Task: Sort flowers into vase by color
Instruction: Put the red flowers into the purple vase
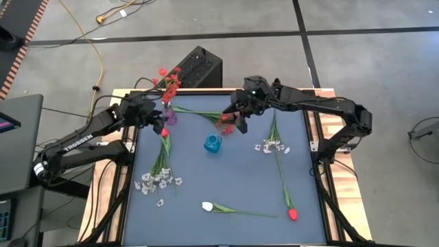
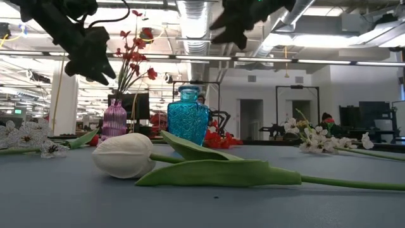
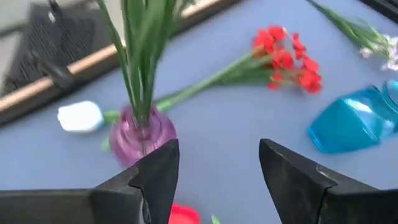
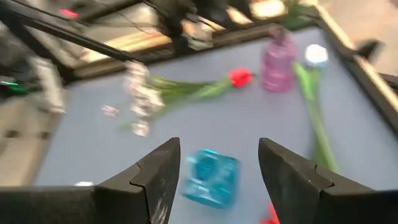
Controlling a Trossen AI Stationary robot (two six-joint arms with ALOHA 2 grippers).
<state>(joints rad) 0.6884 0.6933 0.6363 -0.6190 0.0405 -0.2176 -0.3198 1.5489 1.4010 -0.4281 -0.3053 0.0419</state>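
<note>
A purple vase stands at the table's far left. Red sprays rise from it, their green stems stuck in its neck. My left gripper hovers open just near of this vase, touching nothing, with a red tulip bud below it. A blue vase stands mid-table. My right gripper hangs open above a red spray that lies flat beside the blue vase. A white tulip, a red tulip and white blossom sprays lie flat on the table.
A white bud lies beside the purple vase, toward the far edge. The table's raised wooden rim runs close behind the purple vase, with a black box beyond it. Bare mat lies between the scattered flowers.
</note>
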